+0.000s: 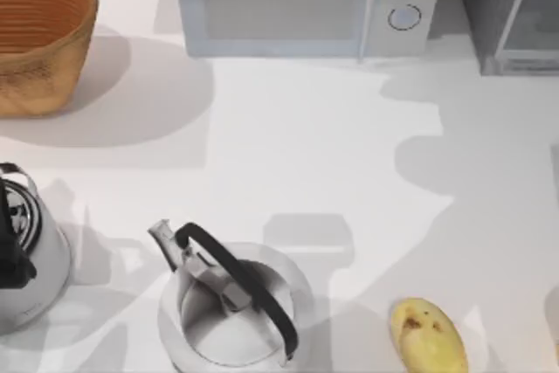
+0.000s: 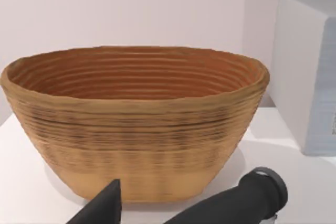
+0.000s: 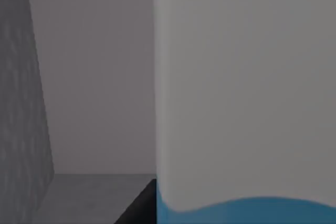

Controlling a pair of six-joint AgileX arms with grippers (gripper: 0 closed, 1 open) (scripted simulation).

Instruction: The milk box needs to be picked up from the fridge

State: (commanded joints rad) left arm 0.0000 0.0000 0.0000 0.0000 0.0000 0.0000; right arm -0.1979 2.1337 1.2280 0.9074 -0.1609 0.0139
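milk box [image 3: 247, 93] is looming close inside the fridge [image 1: 511, 15], likely light, stiff and smooth-sided, best pinched across its flat sides; gripper opening i cannot tell.

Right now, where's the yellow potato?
In the top view the lumpy yellow potato lies on the white table near the front edge, right of centre, just right of the grey kettle with the black handle.
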